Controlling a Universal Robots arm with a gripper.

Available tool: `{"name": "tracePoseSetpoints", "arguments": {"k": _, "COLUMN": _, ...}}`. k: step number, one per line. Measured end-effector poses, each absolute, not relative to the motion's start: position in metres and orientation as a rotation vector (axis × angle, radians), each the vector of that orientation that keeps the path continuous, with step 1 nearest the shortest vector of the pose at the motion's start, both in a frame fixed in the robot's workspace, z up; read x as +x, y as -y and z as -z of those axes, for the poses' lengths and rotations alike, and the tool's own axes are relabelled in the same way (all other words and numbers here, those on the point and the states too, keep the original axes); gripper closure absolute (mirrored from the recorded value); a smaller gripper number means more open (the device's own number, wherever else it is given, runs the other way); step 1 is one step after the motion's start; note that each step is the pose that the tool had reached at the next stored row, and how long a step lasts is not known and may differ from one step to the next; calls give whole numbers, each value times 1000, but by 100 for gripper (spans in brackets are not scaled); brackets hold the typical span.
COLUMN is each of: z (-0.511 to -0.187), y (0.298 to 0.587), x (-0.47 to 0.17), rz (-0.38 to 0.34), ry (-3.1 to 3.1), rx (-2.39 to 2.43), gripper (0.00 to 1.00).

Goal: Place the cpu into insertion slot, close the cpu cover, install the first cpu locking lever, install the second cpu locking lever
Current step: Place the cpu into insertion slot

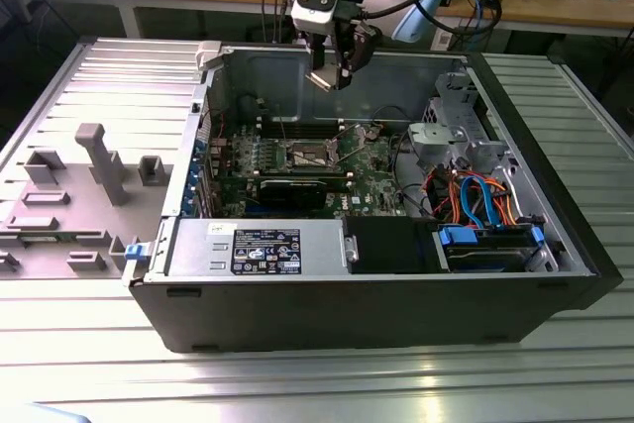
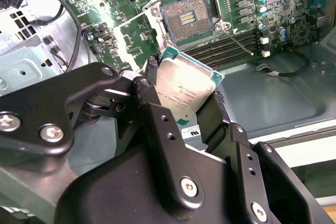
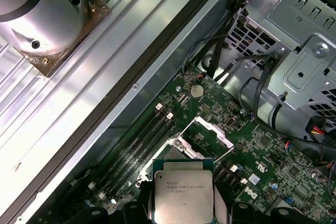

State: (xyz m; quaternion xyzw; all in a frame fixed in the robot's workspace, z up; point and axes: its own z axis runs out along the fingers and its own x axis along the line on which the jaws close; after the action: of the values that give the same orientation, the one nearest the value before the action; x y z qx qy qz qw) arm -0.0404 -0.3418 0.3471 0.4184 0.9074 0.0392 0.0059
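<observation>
Open PC case (image 1: 396,294) lies on its side on the ribbed metal table (image 1: 297,383). The pincer (image 1: 335,71) hangs above its interior, close to the far wall.

Green motherboard (image 1: 376,170) sits well below the pincer.

Insertion slot (image 2: 186,19) is bare, with a dark pin field and a silver rim and nothing seated. It lies below the fingertips and a bit ahead of them, with a clear air gap between. That offset is the relation that matters, and with only one arm there's no question of which is nearer.

CPU cover (image 3: 214,129) is swung up and open, standing off the slot on the side away from the pincer.

CPU (image 2: 186,90) is in the pincer, which is closed onto two opposite edges. The metal top faces the wrist cameras in both wrist views. The chip is square, so it has no long axis. My read is that its edges run at a clear angle to the slot's rim, and it looks tilted rather than flat to the board.

One thin wire lever (image 2: 239,41) is unlatched and lies across the memory slots (image 2: 231,51) beside the slot.
</observation>
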Motion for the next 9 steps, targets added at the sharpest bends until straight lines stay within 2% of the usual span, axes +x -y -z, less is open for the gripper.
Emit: {"name": "tracePoseSetpoints", "arguments": {"k": 9, "z": -346, "y": 342, "x": -41, "rz": -123, "ry": -2834, "rx": 1321, "gripper": 45}}
